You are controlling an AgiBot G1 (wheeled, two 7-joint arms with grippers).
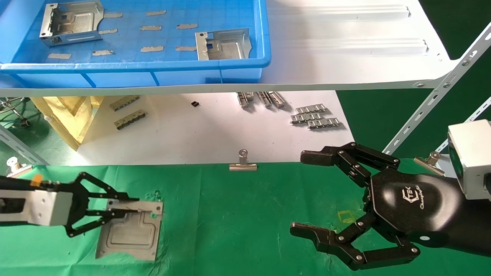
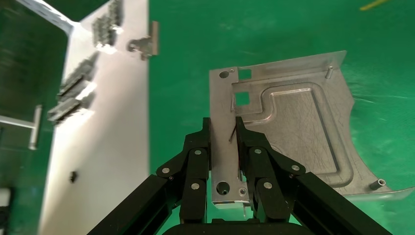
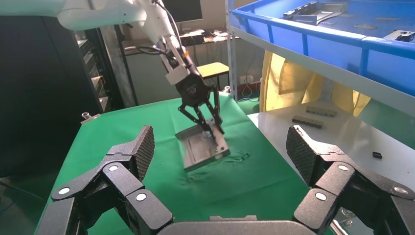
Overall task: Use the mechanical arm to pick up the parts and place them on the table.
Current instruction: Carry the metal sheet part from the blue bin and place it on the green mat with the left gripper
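Note:
My left gripper point(image 1: 124, 209) is shut on the upturned edge of a silvery sheet-metal bracket point(image 1: 130, 232), which hangs tilted over the green cloth table point(image 1: 238, 222) at the left. In the left wrist view the fingers point(image 2: 242, 142) pinch the bracket's rim point(image 2: 222, 161). Two more brackets lie in the blue tray point(image 1: 134, 69) on the shelf: one at the far left point(image 1: 71, 23), one at the right point(image 1: 223, 45). My right gripper point(image 1: 307, 193) is open and empty, over the cloth at the right. The right wrist view shows the left gripper point(image 3: 208, 128) on the bracket point(image 3: 203, 147).
A white shelf point(image 1: 345, 42) overhangs a white sheet point(image 1: 199, 130) with small grey ridged strips point(image 1: 314, 116). A silver binder clip point(image 1: 243, 161) sits at the cloth's far edge. A yellow bag point(image 1: 65, 111) hangs at the left. Slanted shelf struts point(image 1: 433, 99) stand at the right.

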